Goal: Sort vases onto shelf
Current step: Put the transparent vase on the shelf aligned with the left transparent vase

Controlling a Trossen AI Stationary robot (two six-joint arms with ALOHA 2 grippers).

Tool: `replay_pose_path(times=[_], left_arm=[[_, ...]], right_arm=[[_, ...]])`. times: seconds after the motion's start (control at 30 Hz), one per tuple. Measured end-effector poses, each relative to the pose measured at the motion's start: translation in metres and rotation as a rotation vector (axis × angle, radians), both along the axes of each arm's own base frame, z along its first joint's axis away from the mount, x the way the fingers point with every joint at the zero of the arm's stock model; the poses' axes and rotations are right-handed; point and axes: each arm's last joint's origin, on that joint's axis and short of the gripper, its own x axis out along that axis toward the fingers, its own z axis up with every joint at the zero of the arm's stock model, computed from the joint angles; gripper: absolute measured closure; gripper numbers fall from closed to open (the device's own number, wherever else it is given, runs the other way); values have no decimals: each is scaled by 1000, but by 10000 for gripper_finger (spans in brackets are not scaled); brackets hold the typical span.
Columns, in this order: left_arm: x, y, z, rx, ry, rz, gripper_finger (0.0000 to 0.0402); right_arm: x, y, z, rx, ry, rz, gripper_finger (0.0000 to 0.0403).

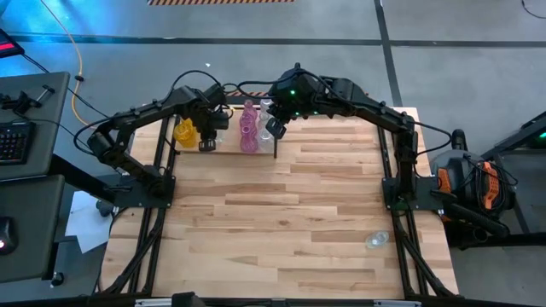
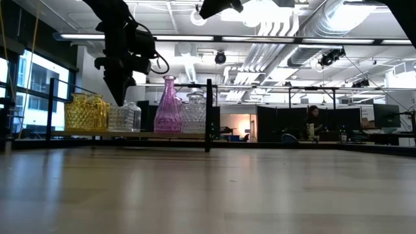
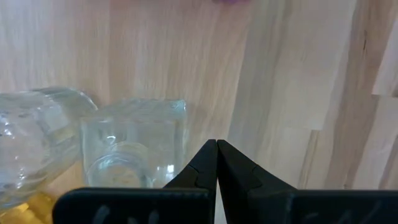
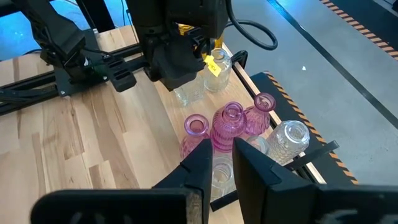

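**Near tabletop.** One clear vase (image 1: 376, 240) is lying alone on the tabletop (image 1: 281, 213), well apart from both claws, on the right arm's side. Only the high view is showing it.

**Shelf.** The shelf (image 1: 223, 151) is standing at the far edge and is holding all the other vases.
- The left claw (image 3: 216, 149) is hanging over the shelf with its fingers clenched together and gripping nothing.
- Directly under the left claw, a clear square-walled vase (image 3: 134, 149) is standing with its mouth up. Just beside it, a rounder clear vase (image 3: 37, 143) is showing. The left wrist view is showing this pair from above.
- On the far side of the left claw from the right claw, the yellow vases (image 2: 84, 110) are standing in a cluster.
- Between the two claws, a tall pink vase (image 2: 168, 107) is touching or nearly touching a clear ribbed vase (image 2: 194, 112). Both are just short of the black upright divider (image 2: 209, 114).

**Right claw.** The right claw (image 4: 221, 149) is hovering above the divider end of the shelf. Its fingers are standing slightly apart, released.
- Below it, the right wrist view is separating three pink vases (image 4: 230, 124) and several clear ones (image 4: 291, 137). The low view is merging these into one group.

**Background.** Beyond the tabletop, the low view alone is showing a person (image 2: 312, 120) in the room.
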Motion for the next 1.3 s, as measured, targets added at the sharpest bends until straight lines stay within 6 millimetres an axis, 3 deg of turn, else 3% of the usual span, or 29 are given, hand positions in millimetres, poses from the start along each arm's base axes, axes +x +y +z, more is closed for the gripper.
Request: replay_pose_path(times=[1.3], left_arm=[[-11,15,-8,99,34,64,401]], right_arm=[[0,0,-1,2,7,1,359]])
